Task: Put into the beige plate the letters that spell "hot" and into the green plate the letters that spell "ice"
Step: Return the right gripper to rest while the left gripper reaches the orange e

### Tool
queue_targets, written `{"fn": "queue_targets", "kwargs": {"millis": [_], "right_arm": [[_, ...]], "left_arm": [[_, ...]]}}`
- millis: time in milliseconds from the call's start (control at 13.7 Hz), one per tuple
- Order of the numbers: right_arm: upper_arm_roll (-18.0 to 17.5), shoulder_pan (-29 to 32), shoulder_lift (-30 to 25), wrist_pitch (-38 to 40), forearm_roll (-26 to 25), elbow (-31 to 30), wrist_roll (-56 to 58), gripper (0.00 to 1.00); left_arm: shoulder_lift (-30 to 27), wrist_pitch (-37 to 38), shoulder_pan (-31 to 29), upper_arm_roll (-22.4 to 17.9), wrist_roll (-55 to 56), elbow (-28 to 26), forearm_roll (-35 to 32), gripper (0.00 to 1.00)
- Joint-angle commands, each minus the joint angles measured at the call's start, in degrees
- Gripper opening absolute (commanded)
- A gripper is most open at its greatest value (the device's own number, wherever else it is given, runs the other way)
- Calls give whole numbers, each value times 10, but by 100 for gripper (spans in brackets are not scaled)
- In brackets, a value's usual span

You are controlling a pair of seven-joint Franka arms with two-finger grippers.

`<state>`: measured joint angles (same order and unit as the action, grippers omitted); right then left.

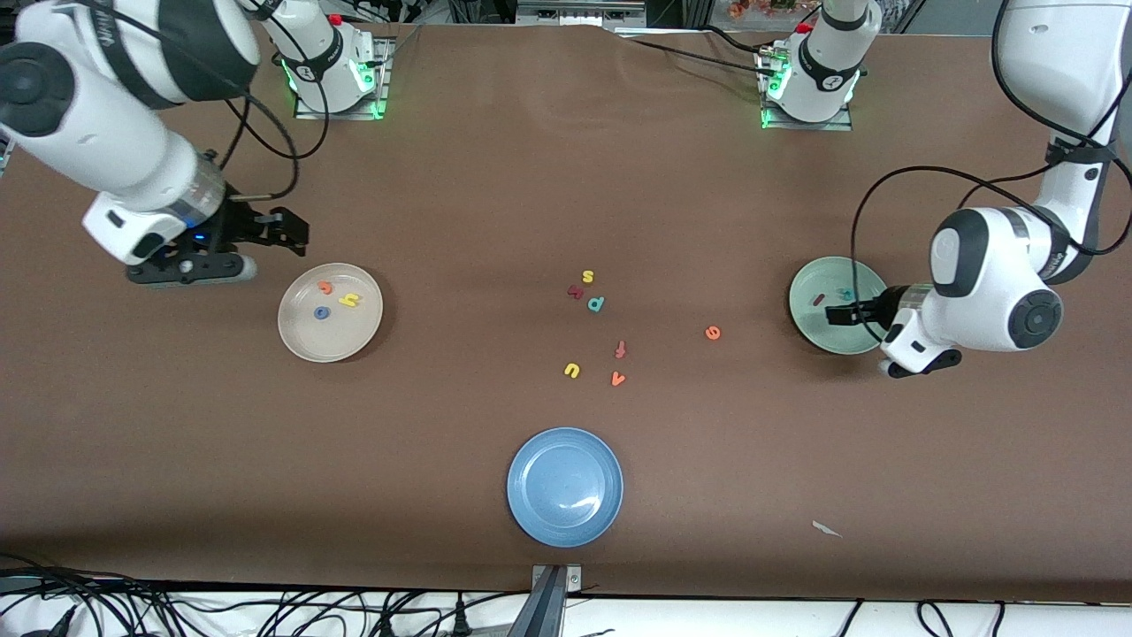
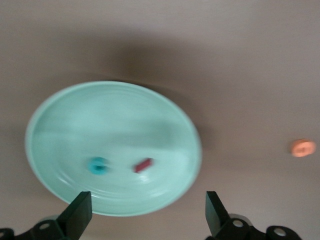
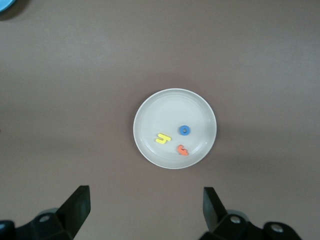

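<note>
Brown table (image 1: 495, 221), robot bases along its top edge in the front view. Left gripper (image 1: 845, 312) hangs over the green plate (image 1: 806, 296), jaws spread wide, nothing held; the left wrist view shows its fingers (image 2: 77, 212) apart. In that plate: red i (image 2: 143, 165) and teal c (image 2: 98, 165), apart. Orange e (image 1: 713, 333) lies on the table at 9 o'clock of the green plate, outside it. Right gripper (image 1: 292, 232) sits up at 11 o'clock of the beige plate (image 1: 296, 341), released, empty. Beige plate holds yellow h (image 1: 350, 300), blue o (image 1: 321, 312), orange t (image 1: 325, 287). Mid-table: loose letters (image 1: 594, 332). Blue plate (image 1: 531, 513) nearest the front camera.
</note>
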<state>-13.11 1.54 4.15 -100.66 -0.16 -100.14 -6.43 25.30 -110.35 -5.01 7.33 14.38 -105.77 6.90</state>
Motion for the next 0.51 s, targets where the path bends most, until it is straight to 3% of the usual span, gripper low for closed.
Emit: {"fn": "queue_targets", "kwargs": {"millis": [0, 146, 439], "right_arm": [[54, -29, -4, 48, 23, 40, 37, 100], [97, -57, -4, 72, 23, 64, 70, 100], [108, -58, 0, 72, 24, 68, 84, 100]], "left_arm": [[8, -45, 32, 23, 96, 2, 12, 99], [33, -108, 71, 28, 193, 3, 12, 98], [81, -225, 120, 28, 324, 5, 11, 98]]}}
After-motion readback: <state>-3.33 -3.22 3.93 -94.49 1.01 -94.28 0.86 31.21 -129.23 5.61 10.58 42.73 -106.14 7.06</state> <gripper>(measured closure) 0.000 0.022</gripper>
